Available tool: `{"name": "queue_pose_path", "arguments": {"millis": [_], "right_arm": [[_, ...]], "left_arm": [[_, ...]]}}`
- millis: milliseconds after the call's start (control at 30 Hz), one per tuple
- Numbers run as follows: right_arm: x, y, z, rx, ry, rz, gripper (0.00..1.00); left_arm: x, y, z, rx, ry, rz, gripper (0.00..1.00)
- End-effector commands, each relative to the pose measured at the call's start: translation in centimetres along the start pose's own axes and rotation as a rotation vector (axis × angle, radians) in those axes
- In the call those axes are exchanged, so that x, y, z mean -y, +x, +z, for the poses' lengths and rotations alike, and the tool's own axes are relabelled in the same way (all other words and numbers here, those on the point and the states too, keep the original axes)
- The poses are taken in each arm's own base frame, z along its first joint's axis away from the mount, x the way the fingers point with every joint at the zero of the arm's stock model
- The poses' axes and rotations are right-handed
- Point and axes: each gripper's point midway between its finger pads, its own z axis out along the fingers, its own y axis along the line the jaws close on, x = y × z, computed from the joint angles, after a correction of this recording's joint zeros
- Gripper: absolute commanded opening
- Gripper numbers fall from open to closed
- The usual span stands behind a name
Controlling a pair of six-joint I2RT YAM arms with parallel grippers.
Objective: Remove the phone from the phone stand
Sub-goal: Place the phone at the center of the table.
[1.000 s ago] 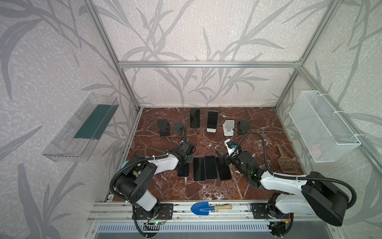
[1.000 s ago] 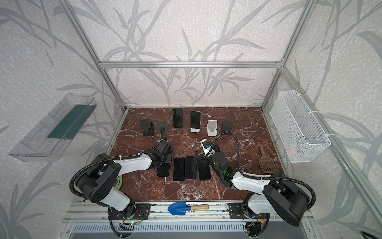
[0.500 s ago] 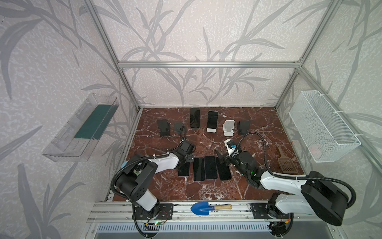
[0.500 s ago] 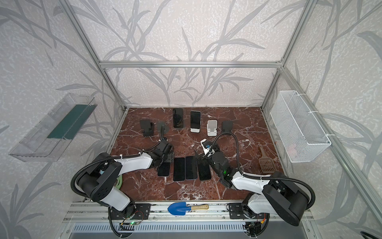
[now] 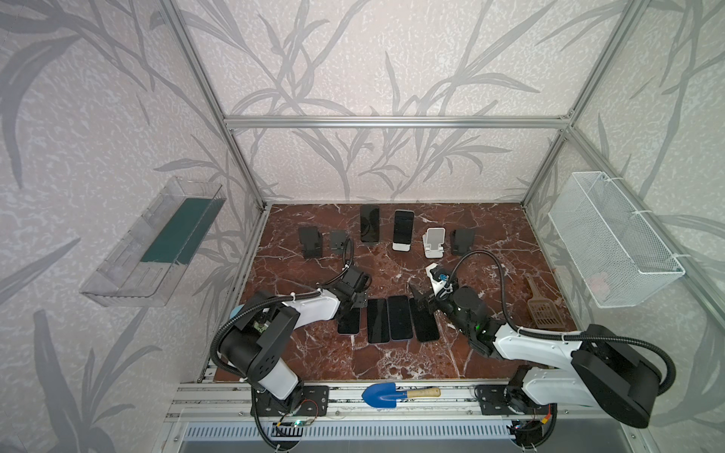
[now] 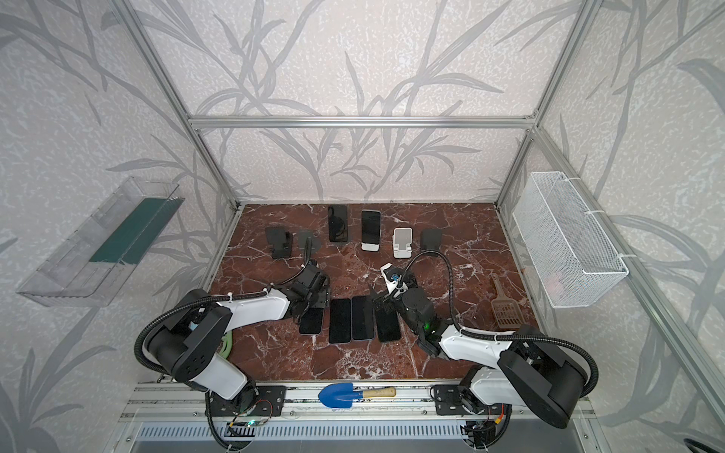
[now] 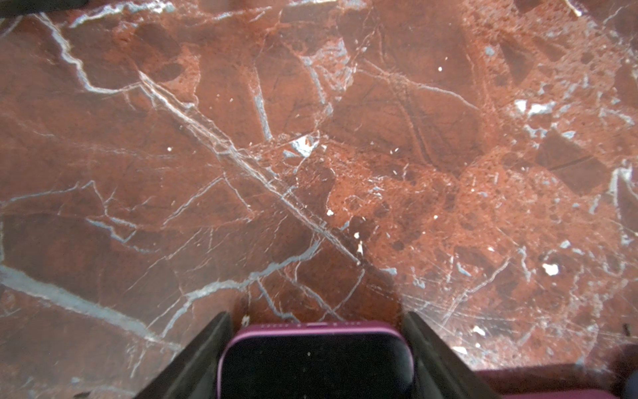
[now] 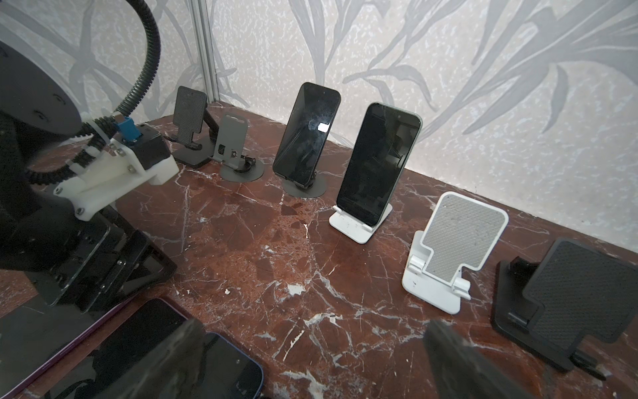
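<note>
Clock as read from a top view: 12 is the back wall, 6 is my arm bases. Leaf-print walls (image 5: 392, 59) in an aluminium frame (image 5: 392, 122) box in a red-brown marble tabletop (image 5: 392, 357) on three sides. The 6 edge meets a metal rail (image 5: 455, 392). The left arm (image 5: 314, 308) comes in from 7 and the right arm (image 5: 529, 345) from 5.

Room to move: I see one bare marble band across the middle and another along 6.

At 9 a clear tray (image 5: 117, 282) hangs on the wall with a green slab (image 5: 182, 231) in it. At 3 hangs a white wire basket (image 5: 580, 251) with something pale pink (image 5: 599, 281) inside; I cannot tell what.

Six stands line the 12 edge:
- a black stand (image 8: 188, 114)
- a grey stand (image 8: 230, 138)
- a round-base stand (image 8: 310, 191) propping a dark phone (image 8: 305, 133)
- a white stand (image 8: 355, 233) propping a second phone (image 8: 378, 162)
- a bare white stand (image 8: 459, 241)
- a bare black stand (image 8: 587, 286)

Four phones lie flat side by side (image 5: 399, 317) near centre. The purple-cased phone (image 7: 316, 362) is the 9-most of them, flat on the marble.

The left gripper (image 7: 316, 316) straddles its end with fingers close along both edges. I cannot tell whether they pinch it.

The right gripper (image 8: 314, 323) is spread wide over the 3-most flat phone's far end, with nothing between its fingers.

A brown scoop (image 5: 543, 310) lies at 4. A blue trowel (image 5: 380, 394) lies on the rail.
</note>
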Motion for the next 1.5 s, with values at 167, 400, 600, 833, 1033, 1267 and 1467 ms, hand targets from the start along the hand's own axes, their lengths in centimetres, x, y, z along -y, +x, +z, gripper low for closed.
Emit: {"name": "queue_pose_path", "arguments": {"millis": [167,400,600,833,1033,1267,1467], "right_arm": [[0.2,-0.4,0.0,0.029,0.02,0.016,0.99],[0.4,-0.4,-0.2,0.032,0.024,0.015,0.99],[0.7,-0.7,-0.4,0.042,0.038,0.013,0.99],[1.1,-1.2,-1.0,0.064,0.056,0.016,0.99],[1.2,-1.2,-1.1,0.068,0.059,0.019,0.99],[1.2,-1.4,-1.2,0.071,0.057,0.034,0.99],[1.4,-1.5,-1.4,0.072,0.063,0.04,0.99]], "left_arm": [[-0.2,2.5,0.8,-0.102,-0.01,0.028,0.77],[0.1,2.4,0.9,-0.115,-0.004,0.038,0.77],[0.6,2.3,0.9,-0.122,0.016,0.046,0.8],[1.0,2.1,1.1,-0.122,0.033,0.06,0.78],[0.4,2.5,0.5,-0.13,0.019,0.04,0.74],[0.1,2.7,-0.3,-0.143,0.01,0.01,0.71],[0.1,2.9,-0.6,-0.155,0.013,-0.015,0.7]]}}
